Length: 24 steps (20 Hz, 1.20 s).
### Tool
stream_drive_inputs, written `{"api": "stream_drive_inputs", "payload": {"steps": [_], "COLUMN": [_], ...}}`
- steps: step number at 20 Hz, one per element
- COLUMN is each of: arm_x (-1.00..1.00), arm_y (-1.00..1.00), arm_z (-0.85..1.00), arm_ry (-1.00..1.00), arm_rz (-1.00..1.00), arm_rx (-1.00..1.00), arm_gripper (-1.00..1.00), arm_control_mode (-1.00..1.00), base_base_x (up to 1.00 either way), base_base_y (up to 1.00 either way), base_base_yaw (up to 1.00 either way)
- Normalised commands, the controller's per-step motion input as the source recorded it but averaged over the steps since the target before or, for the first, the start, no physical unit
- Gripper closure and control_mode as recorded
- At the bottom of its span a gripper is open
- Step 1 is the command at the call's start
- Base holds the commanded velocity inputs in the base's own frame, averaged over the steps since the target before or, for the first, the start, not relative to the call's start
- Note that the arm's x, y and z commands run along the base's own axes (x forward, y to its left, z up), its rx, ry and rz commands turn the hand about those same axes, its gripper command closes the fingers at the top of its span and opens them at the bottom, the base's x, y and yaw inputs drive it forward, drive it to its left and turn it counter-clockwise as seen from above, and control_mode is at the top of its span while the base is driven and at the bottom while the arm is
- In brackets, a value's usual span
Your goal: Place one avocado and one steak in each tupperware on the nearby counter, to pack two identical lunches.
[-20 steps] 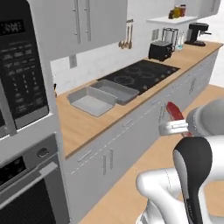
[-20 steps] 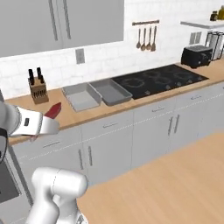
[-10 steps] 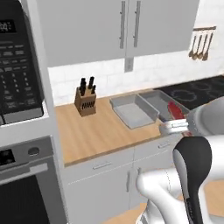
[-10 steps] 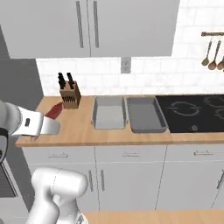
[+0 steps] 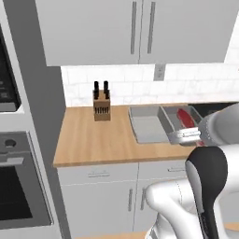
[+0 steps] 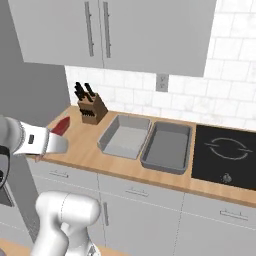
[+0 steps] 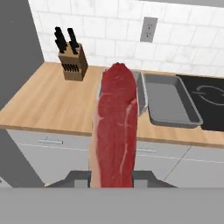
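The end effector (image 7: pixel 113 177) is clamped on the steak (image 7: pixel 114 131), a long red slab with a pale streak that stands up from the fingers through the middle of the hand view. In the right base view the steak (image 6: pixel 60 126) juts from the end effector (image 6: pixel 54 142) in the air over the front edge of the worktop (image 6: pixel 90 150), left of the bins. In the left base view the steak (image 5: pixel 186 118) shows above the white wrist, in front of the right-hand bin.

Beyond it, on the light-brown wood-grain worktop (image 5: pixel 93 140), two light-grey tupperware bins sit side by side, their long rims just beside each other: the left tupperware (image 6: pixel 123 136) and the right tupperware (image 6: pixel 167 146). Both hold nothing in the right base view.

Left of the bins, near the wall, a wooden knife block (image 5: pixel 101 108) with dark handles stands upright. A black stovetop (image 6: pixel 225 155) lies to the right of the bins. Behind, a white tiled backsplash (image 7: pixel 109 30) carries a wall outlet (image 7: pixel 148 29), with grey upper cabinets (image 5: pixel 135 30) overhead.
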Motion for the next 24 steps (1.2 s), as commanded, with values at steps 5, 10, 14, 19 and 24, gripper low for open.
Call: {"api": "stream_drive_inputs", "payload": {"steps": [5, 10, 14, 19, 24], "arm_x": [0.00, 0.00, 0.00, 0.00, 0.00], "arm_y": [0.00, 0.00, 0.00, 0.00, 0.00], "arm_z": [0.00, 0.00, 0.00, 0.00, 0.00], "arm_ry": [0.00, 0.00, 0.00, 0.00, 0.00], "arm_rz": [0.00, 0.00, 0.00, 0.00, 0.00], "arm_rx": [0.00, 0.00, 0.00, 0.00, 0.00], "arm_gripper": [1.00, 1.00, 1.00, 1.00, 1.00], "arm_control_mode": [1.00, 1.00, 1.00, 1.00, 1.00], "base_base_x": [0.36, 0.65, 0.50, 0.25, 0.25], "base_base_y": [-0.11, 0.02, 0.18, 0.51, 0.38], "base_base_yaw": [-0.09, -0.08, -0.09, -0.05, -0.07]}}
